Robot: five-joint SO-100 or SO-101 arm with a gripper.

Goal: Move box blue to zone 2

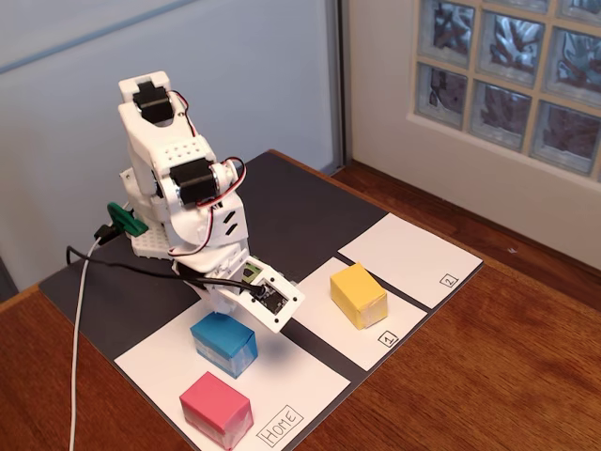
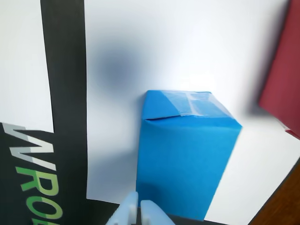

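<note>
The box blue (image 1: 223, 344) stands on the "Home" sheet, just in front of the folded white arm (image 1: 178, 178). In the wrist view the box blue (image 2: 185, 164) fills the lower middle, its plain top facing the camera. My gripper (image 2: 139, 201) pokes in at the bottom edge of the wrist view, just short of the box's near left corner, its pale fingers almost touching with nothing between them. In the fixed view the fingers are to the left of the wrist's camera board (image 1: 272, 299). Zone 2 (image 1: 404, 252) is the bare white sheet at the far right of the mat.
A pink box (image 1: 216, 409) sits on the Home sheet (image 1: 291, 385) near the front edge, and appears as a dark red shape (image 2: 283, 89) in the wrist view. A yellow box (image 1: 358, 294) stands on sheet 1 (image 1: 324, 329). A white cable (image 1: 77, 357) trails at the left.
</note>
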